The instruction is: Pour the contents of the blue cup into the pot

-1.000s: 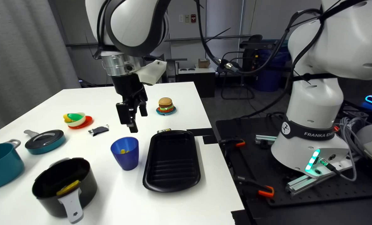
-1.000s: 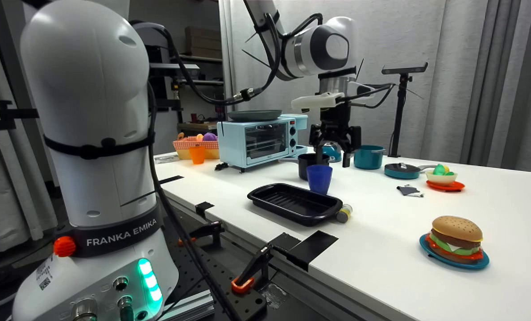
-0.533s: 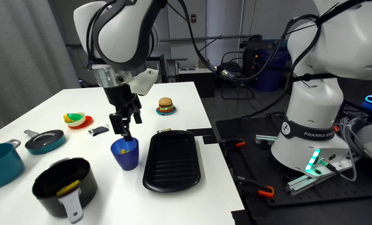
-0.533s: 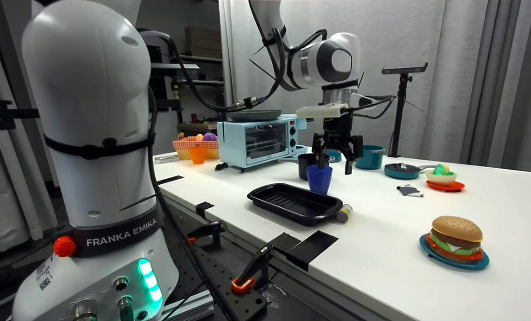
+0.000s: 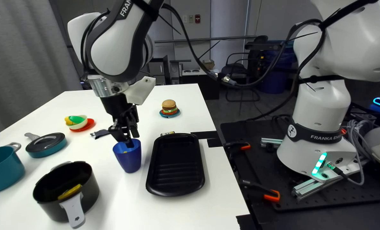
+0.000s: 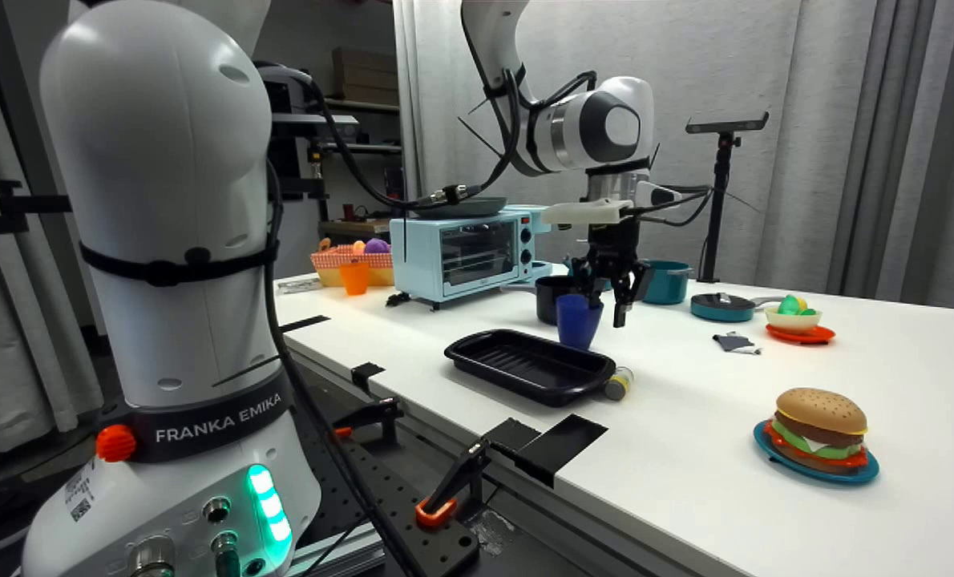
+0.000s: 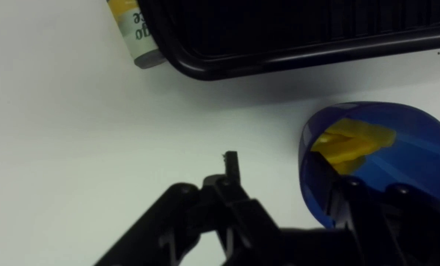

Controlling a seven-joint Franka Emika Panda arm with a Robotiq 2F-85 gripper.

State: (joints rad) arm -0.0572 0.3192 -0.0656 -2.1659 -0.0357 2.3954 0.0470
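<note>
In exterior view: pot (image 5: 89,191) left of cup (image 5: 129,163), tray (image 5: 176,153) right, burger (image 5: 169,108) behind tray.

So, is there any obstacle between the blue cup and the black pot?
Nothing visible: in an exterior view, white tabletop shows between the blue cup and the black pot. The black griddle tray lies on the cup's other side.

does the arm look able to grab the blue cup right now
Probably yes, the way looks free: the gripper is open, one finger inside the blue cup, one outside, the cup's wall between.

Burger (image 6: 820,417) on teal plate (image 6: 834,478); toaster oven (image 6: 477,255), orange cup (image 6: 354,278) near basket (image 6: 381,269).
</note>
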